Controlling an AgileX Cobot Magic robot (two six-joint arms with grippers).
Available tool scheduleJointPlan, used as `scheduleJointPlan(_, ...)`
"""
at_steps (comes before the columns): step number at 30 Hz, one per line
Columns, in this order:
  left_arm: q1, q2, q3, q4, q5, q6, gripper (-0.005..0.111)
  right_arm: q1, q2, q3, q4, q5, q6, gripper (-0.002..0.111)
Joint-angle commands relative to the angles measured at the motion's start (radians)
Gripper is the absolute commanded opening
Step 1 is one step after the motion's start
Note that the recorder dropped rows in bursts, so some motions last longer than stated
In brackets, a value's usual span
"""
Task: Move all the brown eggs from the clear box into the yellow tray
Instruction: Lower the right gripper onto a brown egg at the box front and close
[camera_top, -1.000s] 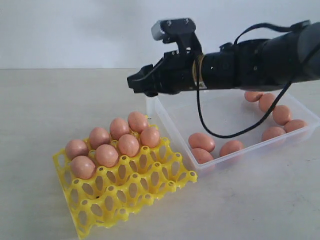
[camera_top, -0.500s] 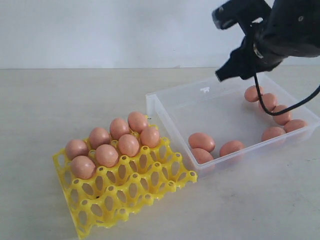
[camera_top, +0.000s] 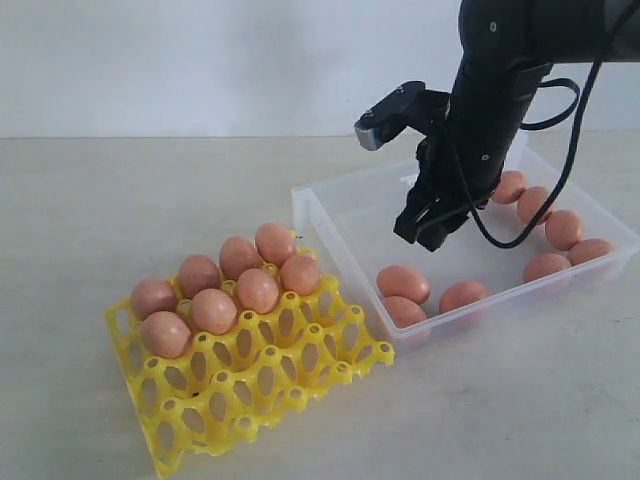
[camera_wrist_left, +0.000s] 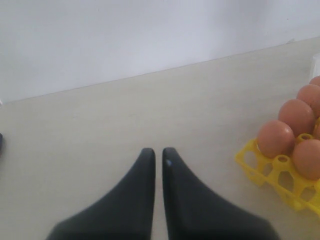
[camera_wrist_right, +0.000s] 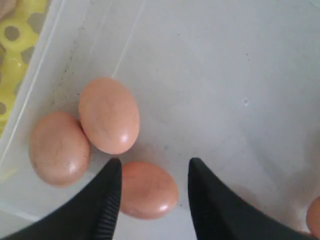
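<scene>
Directly beneath the right tool (camera_top: 425, 232), inside the clear box (camera_top: 345, 195), lies a cluster of three brown eggs (camera_top: 404, 283) against the box's wall on the yellow tray (camera_top: 250, 400) side. The tool hangs above them with its jaws parted and nothing between them. In the right wrist view one egg (camera_wrist_right: 148, 190) sits below the gap but off-centre, tucked partly under one finger (camera_wrist_right: 107, 200). Its long axis runs roughly from finger to finger, so a close here would probably squeeze it end to end. Two neighbours crowd that same side: one egg (camera_wrist_right: 109, 115) almost touching it, another (camera_wrist_right: 59, 148) in the corner beyond. That finger has little room to come down. Five more eggs (camera_top: 563, 228) lie well beyond the tool, along the far side of the box.

The left tool (camera_wrist_left: 156, 152) is clenched on nothing over the bare tabletop (camera_top: 100, 200), beside the tray, well away from the box; the right arm is clearly nearer. The tray holds eight eggs, with its front cups unfilled.
</scene>
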Motion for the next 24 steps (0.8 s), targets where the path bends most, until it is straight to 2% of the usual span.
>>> scheduleJointPlan(1, -0.008, -0.003, 0.003, -0.002, 0.0, -0.003, 0.004, -0.006, 0.025, -0.009, 0.014, 0.002, -0.105, 0.049)
scheduleJointPlan(4, -0.008, -0.003, 0.003, -0.002, 0.0, -0.003, 0.004, -0.006, 0.049, -0.009, 0.031, 0.02, -0.128, 0.056)
scheduleJointPlan(12, -0.008, -0.003, 0.003, -0.002, 0.0, -0.003, 0.004, -0.006, 0.072, -0.009, 0.172, -0.15, -0.176, 0.056)
scheduleJointPlan(17, -0.008, -0.003, 0.003, -0.002, 0.0, -0.003, 0.004, -0.006, 0.14, -0.009, 0.245, -0.136, -0.179, 0.055)
scheduleJointPlan(24, -0.008, -0.003, 0.003, -0.002, 0.0, -0.003, 0.004, -0.006, 0.224, -0.009, 0.237, -0.162, -0.183, 0.055)
